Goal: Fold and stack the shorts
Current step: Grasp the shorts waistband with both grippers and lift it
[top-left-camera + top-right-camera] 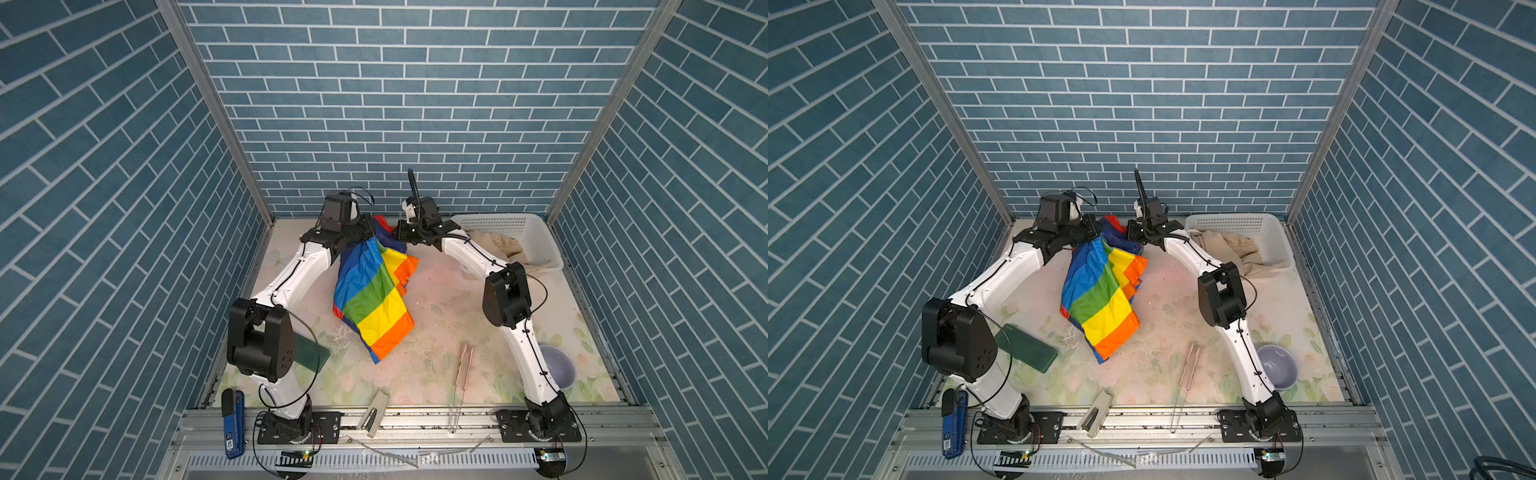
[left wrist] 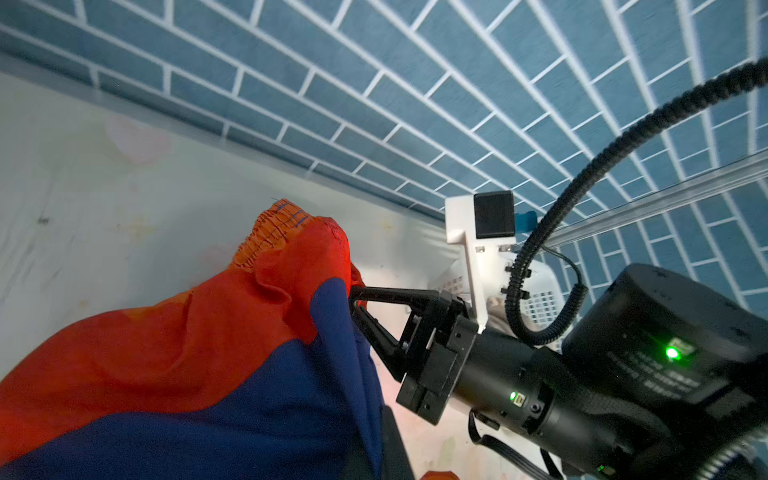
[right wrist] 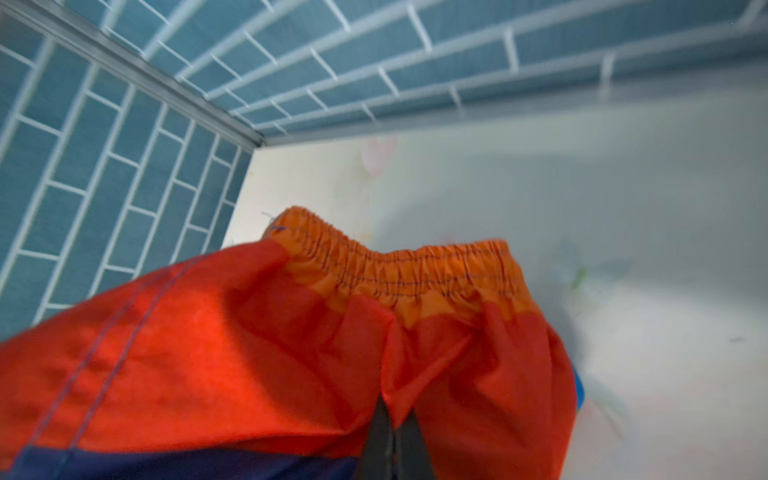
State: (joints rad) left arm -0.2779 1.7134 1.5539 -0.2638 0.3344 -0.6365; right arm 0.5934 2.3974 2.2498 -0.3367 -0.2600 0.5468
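Observation:
The rainbow-striped shorts hang lifted at the back middle of the table, and the lower part drapes onto the mat. My left gripper and right gripper are both shut on the upper edge, close together. In the right wrist view the right gripper pinches red fabric below the orange waistband. The left wrist view shows the right gripper biting the cloth, and one left finger mostly hidden behind blue fabric. The beige shorts lie in and over the white basket.
A green flat block lies at the front left. A purple bowl sits at the front right beside the right arm. Pink tongs and a stapler lie near the front edge. A blue tool rests on the rail.

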